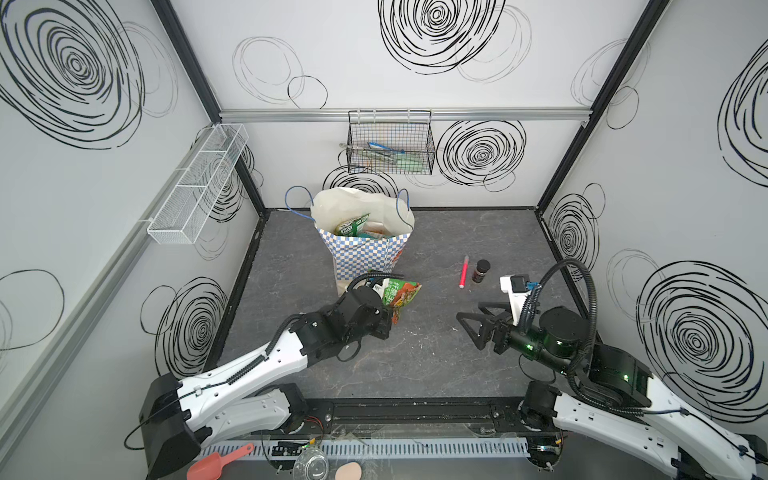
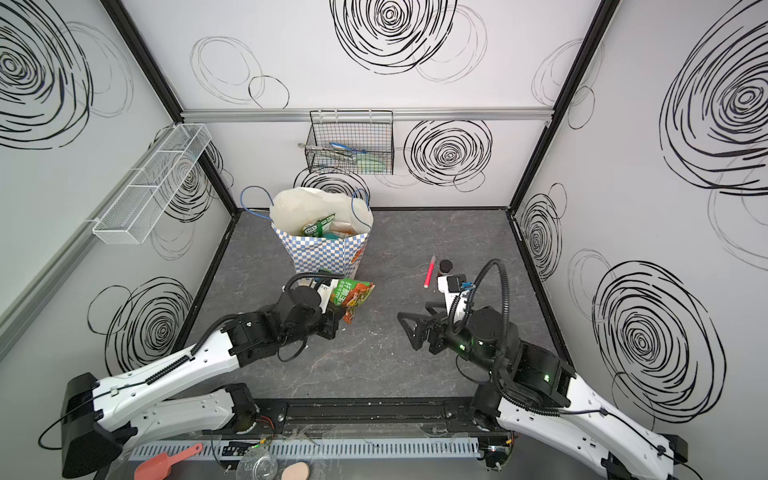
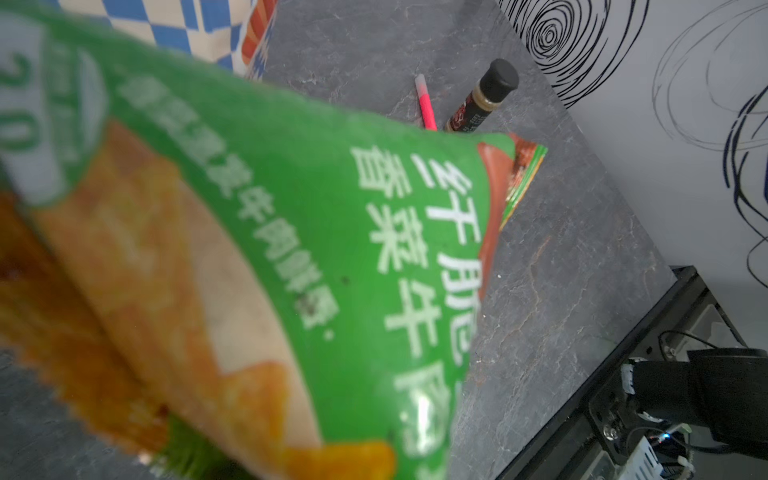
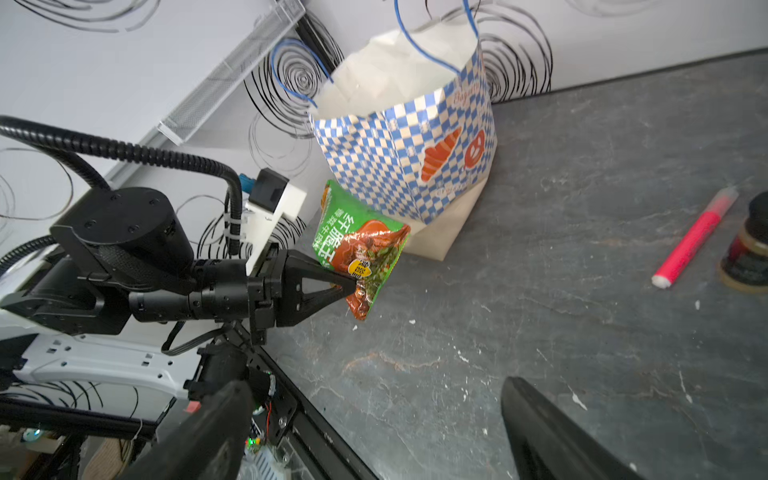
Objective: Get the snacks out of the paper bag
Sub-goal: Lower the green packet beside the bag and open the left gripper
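While upright, paper bag (image 1: 361, 257) with snacks (image 1: 353, 226) inside; green packet (image 1: 401, 293) outside.

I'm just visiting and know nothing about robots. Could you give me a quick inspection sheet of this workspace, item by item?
Surface: dark grey marbled tabletop, a few pale specks.
Job's things: paper bag upright and open, more snacks showing inside; one green snack packet outside, in front of the bag.
Clutter: red marker pen lying flat; small dark jar upright beside it.
Grippers: left gripper shut on the green snack packet; right gripper open, empty, over the table.
Cables: black ribbed hose looped over each wrist; no snag seen.
Surroundings: scribble-patterned walls; black wire basket on the back wall; white mesh shelf on the left wall.
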Controlling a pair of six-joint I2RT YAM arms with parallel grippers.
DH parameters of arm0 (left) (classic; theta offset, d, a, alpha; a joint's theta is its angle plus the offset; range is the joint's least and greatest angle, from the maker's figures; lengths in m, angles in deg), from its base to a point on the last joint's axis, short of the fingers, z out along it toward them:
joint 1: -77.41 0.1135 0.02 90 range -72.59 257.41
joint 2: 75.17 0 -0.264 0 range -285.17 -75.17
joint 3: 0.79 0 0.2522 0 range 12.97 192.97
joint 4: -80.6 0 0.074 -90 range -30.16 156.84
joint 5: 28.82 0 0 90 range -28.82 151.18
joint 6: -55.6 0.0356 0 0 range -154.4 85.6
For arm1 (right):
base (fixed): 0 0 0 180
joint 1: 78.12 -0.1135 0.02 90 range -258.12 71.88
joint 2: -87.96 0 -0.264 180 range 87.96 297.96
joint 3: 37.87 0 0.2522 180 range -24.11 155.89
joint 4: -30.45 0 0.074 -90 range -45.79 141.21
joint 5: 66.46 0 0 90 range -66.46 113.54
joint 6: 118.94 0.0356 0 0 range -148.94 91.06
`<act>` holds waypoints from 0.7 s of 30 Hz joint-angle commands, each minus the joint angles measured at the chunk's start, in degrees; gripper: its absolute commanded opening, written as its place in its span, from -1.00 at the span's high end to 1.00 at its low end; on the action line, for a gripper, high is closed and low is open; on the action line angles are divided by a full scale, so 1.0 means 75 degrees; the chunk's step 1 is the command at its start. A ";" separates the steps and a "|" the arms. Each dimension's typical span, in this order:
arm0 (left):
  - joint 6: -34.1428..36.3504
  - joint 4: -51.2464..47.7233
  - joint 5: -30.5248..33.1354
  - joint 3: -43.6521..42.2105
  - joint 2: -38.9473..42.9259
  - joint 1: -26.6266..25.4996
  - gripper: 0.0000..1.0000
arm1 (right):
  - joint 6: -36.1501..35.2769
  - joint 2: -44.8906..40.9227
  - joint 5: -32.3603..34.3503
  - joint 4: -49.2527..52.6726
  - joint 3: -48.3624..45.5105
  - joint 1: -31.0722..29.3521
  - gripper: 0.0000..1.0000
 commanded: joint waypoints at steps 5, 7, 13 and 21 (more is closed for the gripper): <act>-0.0432 0.1938 -0.0095 -0.0411 -0.1306 -0.0038 1.00 | 0.0735 0.0274 -0.1242 0.0490 -0.0704 0.0021 -0.95; -0.0470 0.2222 -0.0111 -0.0482 -0.1735 -0.0026 1.00 | 0.0790 0.0323 -0.1293 0.0436 -0.0791 0.0015 -0.95; -0.0505 0.3132 -0.0375 -0.0703 -0.2921 0.0047 1.00 | 0.0755 0.0305 -0.1270 0.0293 -0.0888 0.0002 -0.95; -0.0505 0.3505 -0.0548 -0.0673 -0.3662 0.0080 0.64 | 0.0800 0.0150 -0.1328 0.0392 -0.0947 0.0003 -0.95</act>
